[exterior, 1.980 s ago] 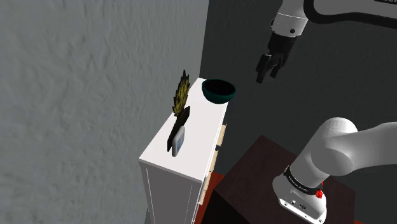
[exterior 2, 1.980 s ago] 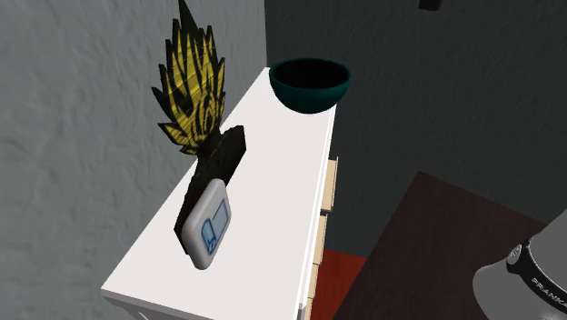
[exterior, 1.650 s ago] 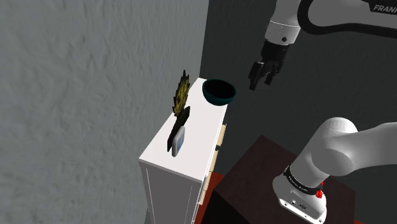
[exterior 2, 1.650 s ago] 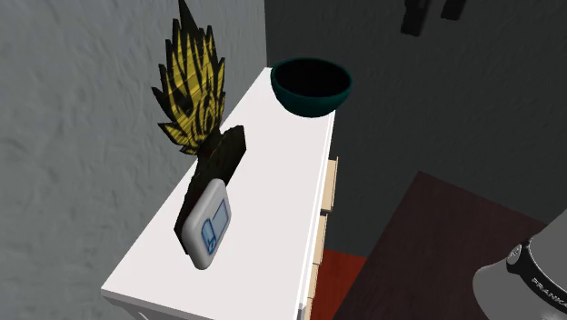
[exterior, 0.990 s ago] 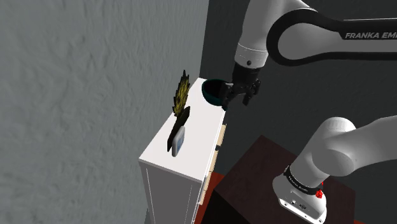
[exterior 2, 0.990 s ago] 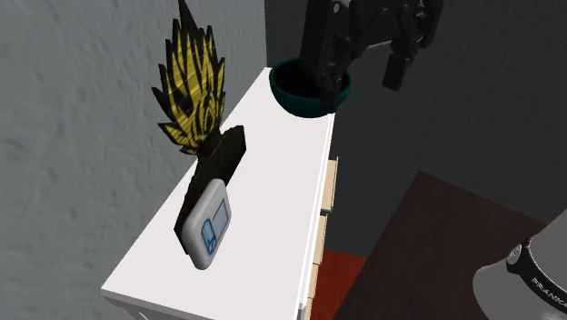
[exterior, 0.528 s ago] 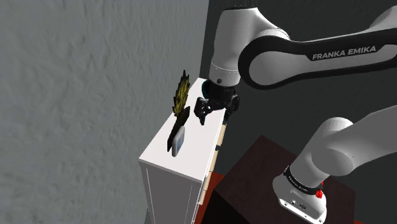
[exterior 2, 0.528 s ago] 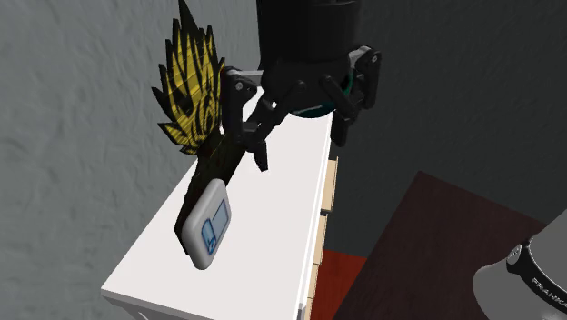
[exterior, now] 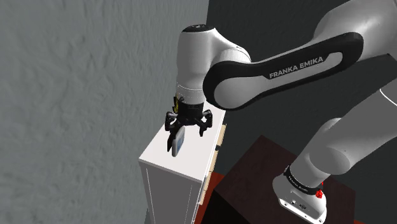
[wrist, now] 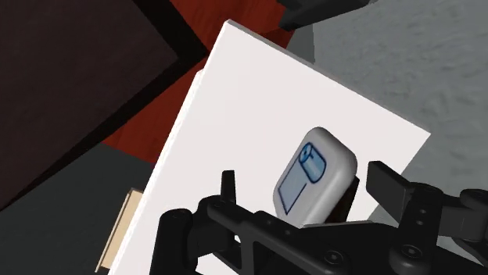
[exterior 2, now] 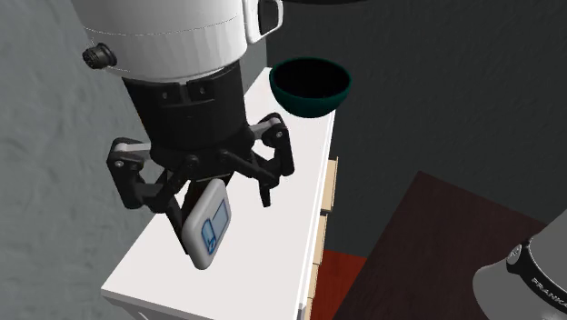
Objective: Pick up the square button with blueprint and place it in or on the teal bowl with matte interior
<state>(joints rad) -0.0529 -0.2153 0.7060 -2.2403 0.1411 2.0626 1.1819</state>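
Gripper (exterior 2: 221,194): lowered over the cabinet (exterior 2: 273,232); fingers (wrist: 227,186) are spread wide to either side of the button, with nothing clasped.
Square button (exterior 2: 207,227): white with a blue drawing, propped upright near the cabinet top's wall-side edge, between the fingers.
Teal bowl (exterior 2: 312,86): seen at the opposite end, by the drawer-side corner, well apart from the button.

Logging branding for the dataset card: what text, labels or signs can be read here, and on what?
"FRANKA EMIKA": white letters on the arm's dark link, shoulder view.
"FRANK", cut off at the picture's edge: on the dark ring low on the arm, second exterior view.
square button: a blue drawing on its face, no readable letters.
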